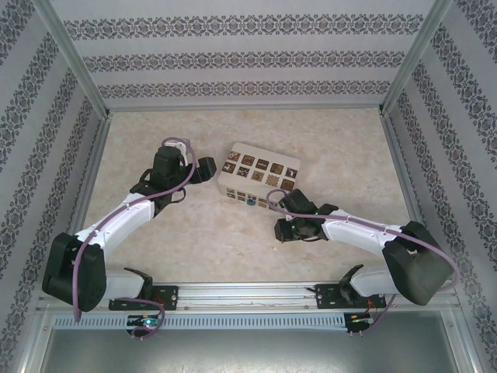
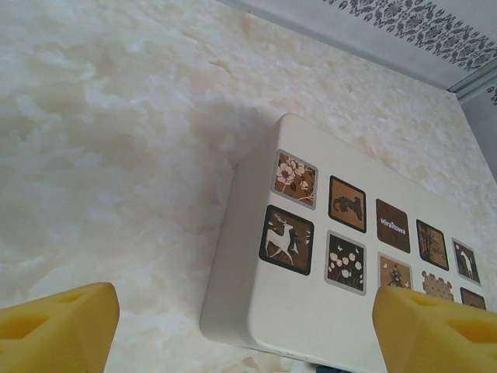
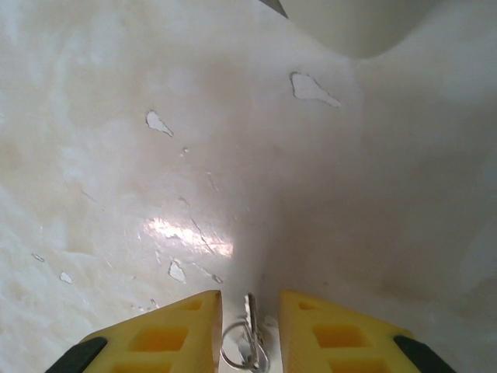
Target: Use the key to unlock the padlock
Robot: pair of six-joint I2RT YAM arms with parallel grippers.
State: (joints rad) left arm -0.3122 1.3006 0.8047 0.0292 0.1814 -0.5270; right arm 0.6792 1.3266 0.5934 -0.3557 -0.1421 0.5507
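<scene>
Left gripper [image 2: 245, 311]: yellow fingers spread wide, holding nothing, hovering just off the left end of the box.
Box [image 1: 260, 175]: beige rectangular box with dark patterned squares on its lid, lying flat at an angle mid-table on the pale marbled table [image 1: 194, 233].
Padlock [image 1: 251, 200]: small blue-bodied padlock, seen from above as a blue speck against the box's near side; its shackle is too small to make out.
Right gripper [image 3: 250, 299]: yellow fingers drawn narrow, low over the table just right of the padlock.
Key [image 3: 248, 322]: thin silvery metal key on a wire ring, lying on the table between the right fingers with its blade pointing forward.
Step in hand: likely closing the right fingers on the key to pick it up.
Next move: probably the left gripper steadies the padlock, then the blade is lined up with the keyhole; this calls for fine alignment.
</scene>
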